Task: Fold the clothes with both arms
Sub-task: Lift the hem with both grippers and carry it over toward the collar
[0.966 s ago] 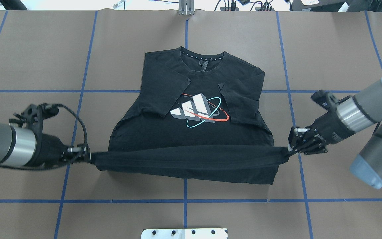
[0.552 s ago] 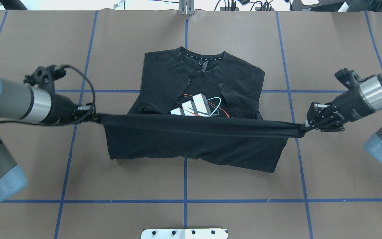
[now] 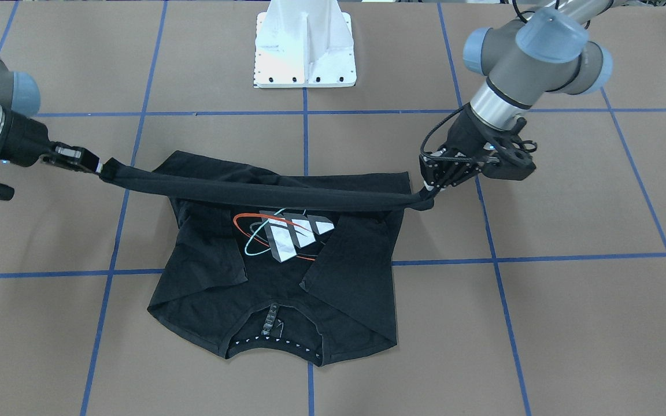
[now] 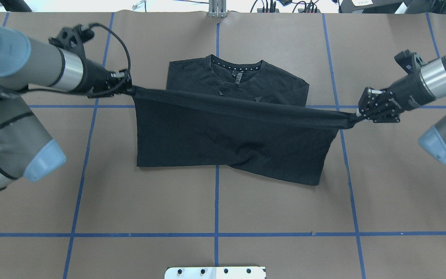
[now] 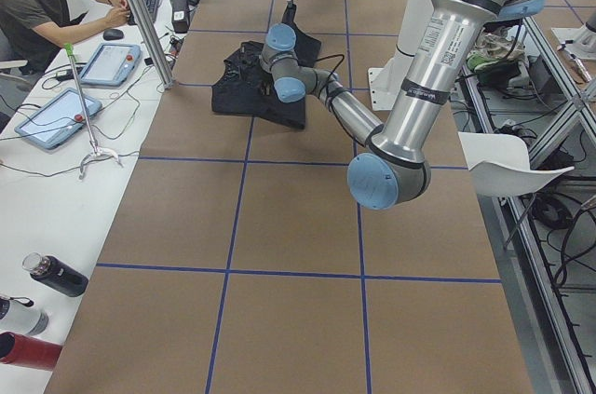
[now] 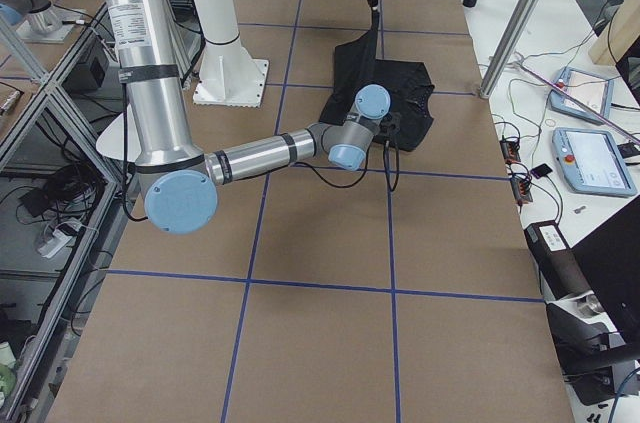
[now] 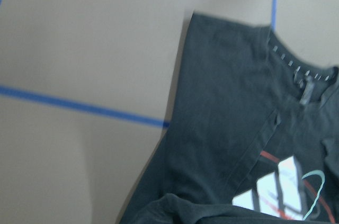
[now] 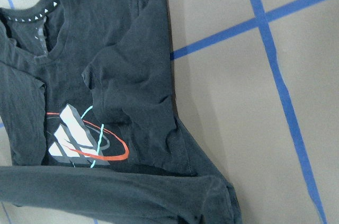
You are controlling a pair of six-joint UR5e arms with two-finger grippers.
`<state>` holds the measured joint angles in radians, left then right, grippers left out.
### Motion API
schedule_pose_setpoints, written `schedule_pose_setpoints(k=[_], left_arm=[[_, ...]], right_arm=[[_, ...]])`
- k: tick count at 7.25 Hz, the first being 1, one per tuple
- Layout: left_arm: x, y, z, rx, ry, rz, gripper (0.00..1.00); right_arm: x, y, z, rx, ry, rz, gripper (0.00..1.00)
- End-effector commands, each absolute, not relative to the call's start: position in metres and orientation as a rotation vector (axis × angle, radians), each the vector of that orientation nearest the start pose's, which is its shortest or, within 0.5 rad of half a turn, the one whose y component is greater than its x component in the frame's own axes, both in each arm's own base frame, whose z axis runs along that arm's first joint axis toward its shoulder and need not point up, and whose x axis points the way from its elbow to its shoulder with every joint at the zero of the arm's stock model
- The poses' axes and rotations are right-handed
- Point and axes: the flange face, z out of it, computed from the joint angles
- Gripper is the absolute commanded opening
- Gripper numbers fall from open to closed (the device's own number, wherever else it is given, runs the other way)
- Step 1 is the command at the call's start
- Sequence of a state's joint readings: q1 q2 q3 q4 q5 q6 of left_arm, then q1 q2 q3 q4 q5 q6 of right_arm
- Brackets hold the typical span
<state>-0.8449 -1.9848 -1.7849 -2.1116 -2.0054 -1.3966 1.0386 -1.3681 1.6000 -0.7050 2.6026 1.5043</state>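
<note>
The black T-shirt (image 4: 230,135) lies at the middle of the bench (image 4: 285,217), with its collar (image 4: 236,64) toward the edge away from the robot. Its lower half is doubled up over the chest. Each claw is pinched tight on one corner of the hem (image 4: 246,110): the left claw (image 4: 130,89) on the robot's left, the right claw (image 4: 356,116) on its right. The hem is stretched between them as a taut band clear of the bench. From the front, the print (image 3: 284,231) and the two tucked-in sleeves (image 3: 211,254) show under that band, so the fold appears about half carried over.

The band runs askew. The left end sits nearer the far edge than the right end, and the crease facing the robot's edge sags lower on the right. To finish the fold well, I judge the right claw should come level with the left before either one descends. The pull along the hem should stay just firm enough to keep it straight without dragging the shoulders out of place.

The hem should land square across the shoulder line, just short of the collar. Both claws should lower together and let go at the same time. If one corner is released early, it will likely spring back and wrinkle the top layer.
</note>
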Motion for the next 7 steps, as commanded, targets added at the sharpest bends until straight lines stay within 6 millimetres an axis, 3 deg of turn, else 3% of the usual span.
schedule_pose_setpoints(k=[1,4,6,7], left_arm=[[0.306,-0.549,0.269,0.304,1.158,-0.341,0.00],[0.339,-0.593,0.265,0.286,1.142,-0.357,0.00],[0.359,-0.615,0.295,0.338,1.151,-0.372,0.00],[0.370,-0.620,0.292,0.345,1.166,-0.361,0.00]], right_arm=[[-0.238,-0.553,0.421,-0.239,-1.311,0.306,0.00],[-0.232,-0.565,0.425,-0.228,-1.302,0.338,0.00],[-0.242,-0.583,0.431,-0.225,-1.284,0.361,0.00],[-0.251,-0.594,0.437,-0.234,-1.270,0.373,0.00]])
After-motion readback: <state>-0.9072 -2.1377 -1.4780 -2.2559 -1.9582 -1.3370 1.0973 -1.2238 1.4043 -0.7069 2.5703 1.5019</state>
